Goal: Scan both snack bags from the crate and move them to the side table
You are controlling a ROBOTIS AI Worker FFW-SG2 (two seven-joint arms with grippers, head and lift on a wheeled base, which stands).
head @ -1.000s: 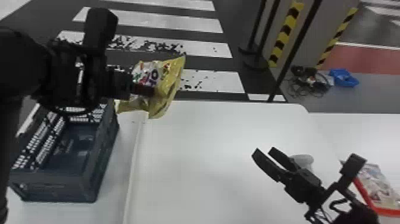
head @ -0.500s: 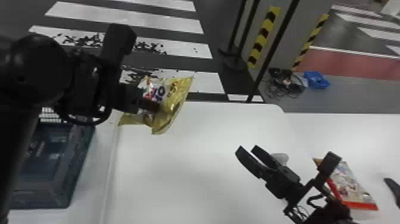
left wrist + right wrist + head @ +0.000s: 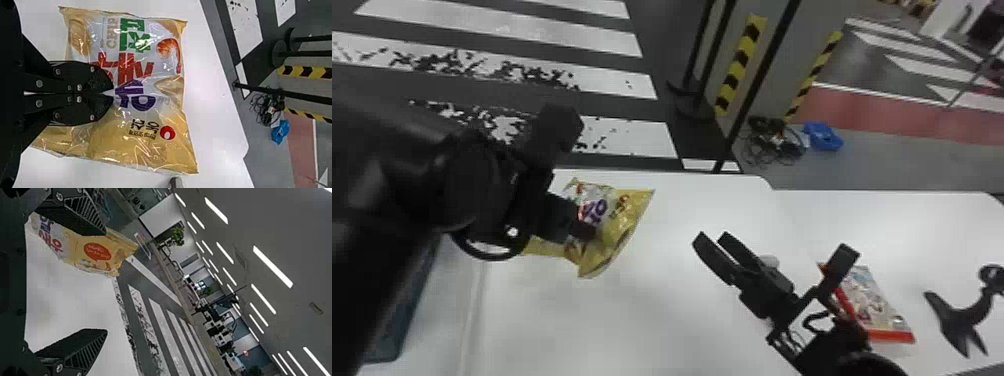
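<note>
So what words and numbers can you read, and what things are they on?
Shiny yellow-and-white plastic snack bag: big green, red and purple lettering, but I can't quote it surely.
Red oval on that bag: white lettering, too small to read.
Pale, red-edged packet: print too small to read.
Yellow-and-black striped strip: just stripes, no words I can see.

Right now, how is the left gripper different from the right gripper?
The left gripper holds the yellow snack bag, while the right gripper is empty. The left gripper's fingers are closed on the bag; the right gripper's stand apart. Both are black, with two fingers.
</note>
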